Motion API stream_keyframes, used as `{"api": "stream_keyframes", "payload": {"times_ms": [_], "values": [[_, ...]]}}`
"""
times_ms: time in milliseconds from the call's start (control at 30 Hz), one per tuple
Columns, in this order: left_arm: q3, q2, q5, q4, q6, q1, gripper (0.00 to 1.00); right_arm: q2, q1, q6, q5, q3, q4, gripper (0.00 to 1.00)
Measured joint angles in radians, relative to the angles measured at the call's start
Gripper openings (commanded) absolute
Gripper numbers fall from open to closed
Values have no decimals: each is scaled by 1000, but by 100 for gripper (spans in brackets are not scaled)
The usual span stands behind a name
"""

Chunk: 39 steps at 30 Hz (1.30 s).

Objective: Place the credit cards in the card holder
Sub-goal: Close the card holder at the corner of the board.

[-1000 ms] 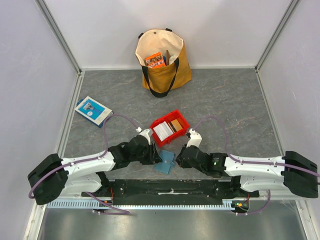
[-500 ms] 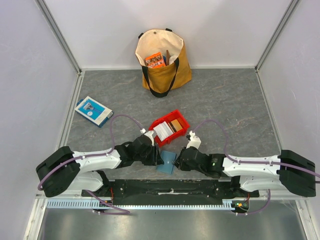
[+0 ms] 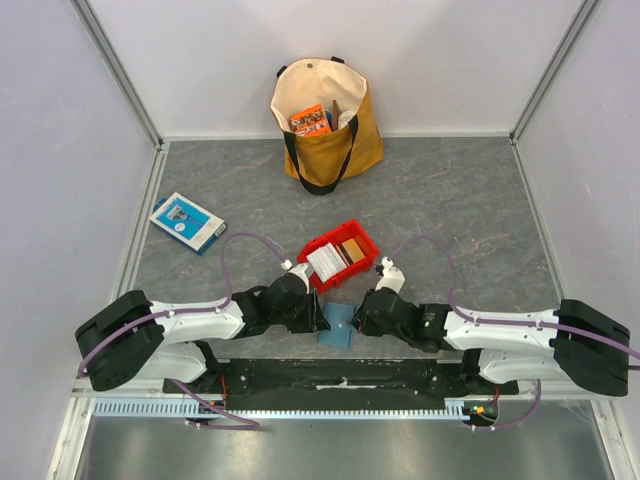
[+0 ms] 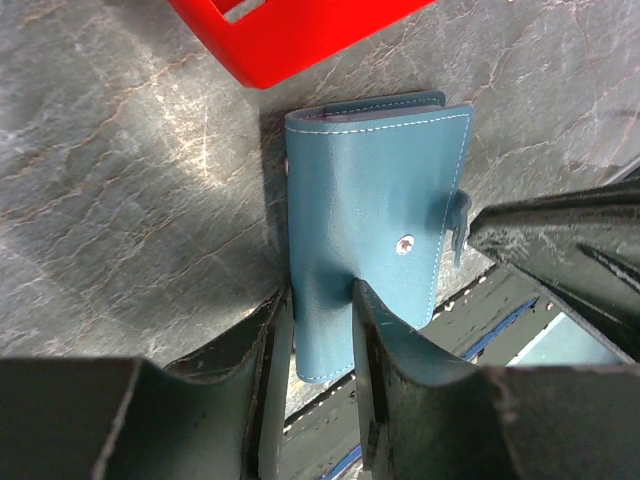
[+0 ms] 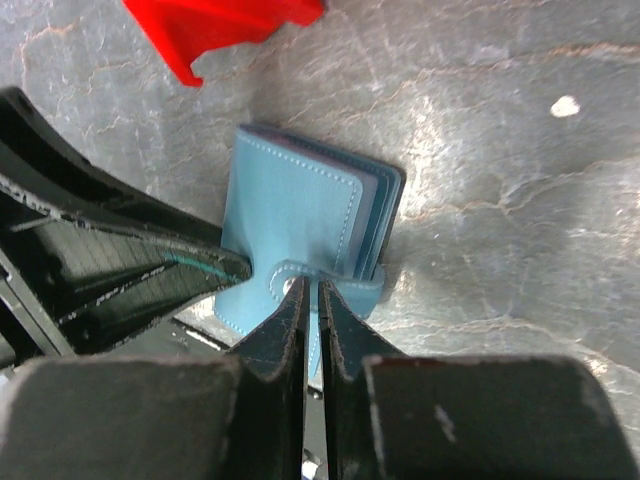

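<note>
the card holder (image 3: 338,325) lies folded at the near table edge, between the two pincers. the left gripper (image 4: 322,295) pinches its near corner in a narrow grip. the right gripper (image 5: 312,288) is almost closed on the strap tab (image 5: 355,284), which looks unsnapped. just beyond both sets of fingertips sits the red bin (image 4: 290,40) with the credit cards (image 3: 326,262). i judge this the opening step. next, the covers need pulling apart to bare a pocket, without dragging the holder off the edge.
</note>
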Motion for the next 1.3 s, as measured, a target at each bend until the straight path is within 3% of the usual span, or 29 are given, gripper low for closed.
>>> {"api": "stream_keyframes", "payload": {"times_ms": [300, 1300], "values": [[0, 7, -17, 9, -35, -12, 35, 1, -60, -38, -37, 0, 2, 11], [25, 17, -36, -29, -49, -23, 35, 99, -61, -42, -123, 0, 117, 8]]}}
